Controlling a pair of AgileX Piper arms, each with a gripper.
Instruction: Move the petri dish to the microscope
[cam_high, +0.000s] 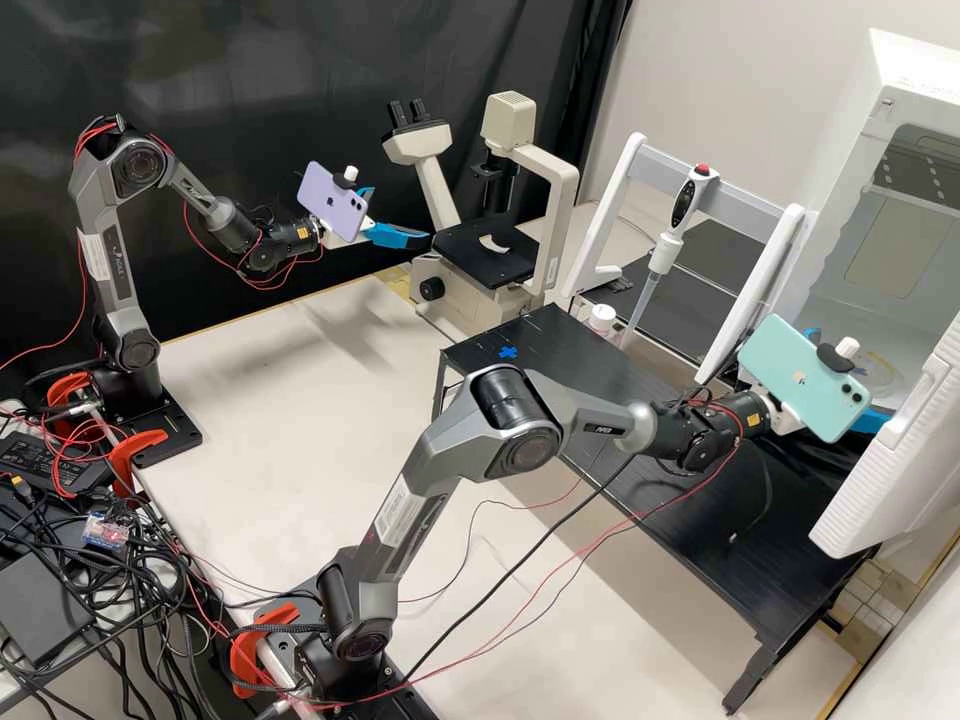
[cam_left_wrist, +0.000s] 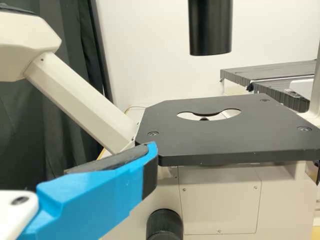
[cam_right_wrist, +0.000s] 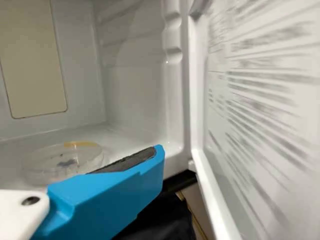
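You're likely at the pick-up step: the dish (cam_right_wrist: 62, 164) lies ungripped in the cabinet (cam_right_wrist: 132, 85) near your open right gripper (cam_high: 851, 377), your left gripper (cam_high: 401, 215) also open near the microscope (cam_high: 470, 248), so straddle the dish with the right, then close.

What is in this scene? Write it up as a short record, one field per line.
Petri dish: clear, lying inside the white chamber
Chamber door: open
Right gripper: open, at the chamber's mouth
Left gripper: open, beside the microscope
Microscope stage: black, no dish on it
Pipette: tip down
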